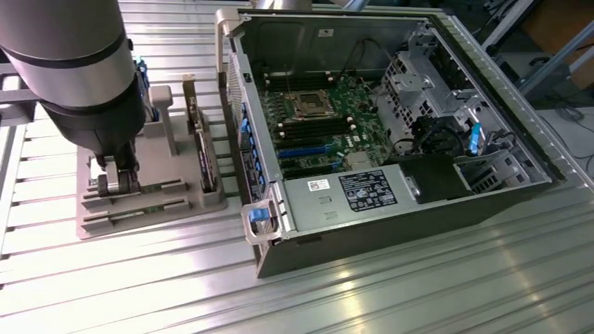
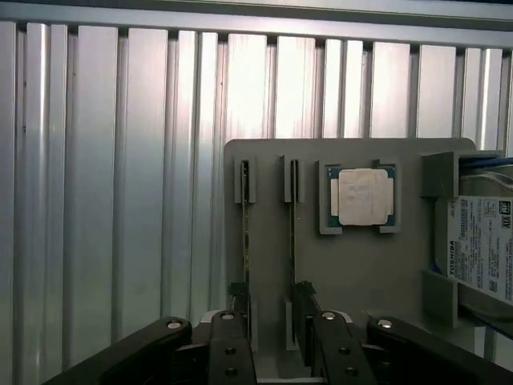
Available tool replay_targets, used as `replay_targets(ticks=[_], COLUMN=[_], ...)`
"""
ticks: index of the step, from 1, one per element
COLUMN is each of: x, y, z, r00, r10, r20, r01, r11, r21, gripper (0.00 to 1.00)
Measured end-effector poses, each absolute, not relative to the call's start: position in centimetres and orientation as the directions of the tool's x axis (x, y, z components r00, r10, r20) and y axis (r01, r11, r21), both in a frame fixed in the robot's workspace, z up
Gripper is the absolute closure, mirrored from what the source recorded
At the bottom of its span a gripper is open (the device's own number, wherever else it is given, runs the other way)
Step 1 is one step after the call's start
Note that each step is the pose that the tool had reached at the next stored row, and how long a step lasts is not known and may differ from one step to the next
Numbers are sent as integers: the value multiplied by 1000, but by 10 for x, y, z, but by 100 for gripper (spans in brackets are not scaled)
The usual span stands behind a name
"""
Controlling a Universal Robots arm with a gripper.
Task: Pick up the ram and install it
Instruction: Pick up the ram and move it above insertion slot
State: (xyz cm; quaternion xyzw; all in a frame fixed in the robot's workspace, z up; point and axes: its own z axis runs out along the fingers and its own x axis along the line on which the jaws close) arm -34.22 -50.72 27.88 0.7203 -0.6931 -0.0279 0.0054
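Wrist view is showing the gripper hanging with its fingers spread apart, gripping nothing. Just past the fingertips the ram is standing on edge in a slot of the gray holder, with a second strip running parallel beside it; I cannot tell which one is sitting between the fingers. In the exterior view the gripper is hovering over the holder, with the card standing at its 2 o'clock and the open case lying at 3 o'clock.
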Motion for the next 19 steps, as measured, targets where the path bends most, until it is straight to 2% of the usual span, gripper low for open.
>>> replay_targets(ticks=[4,14,19], x=[-340,-335,-343], y=[-521,-510,-515], z=[261,229,218], r00=[41,60,65], r10=[-999,-998,-998], r20=[-32,-22,-21], r01=[-998,-997,-997], r11=[-42,-61,-66], r21=[47,48,48], gripper=[64,64,64])
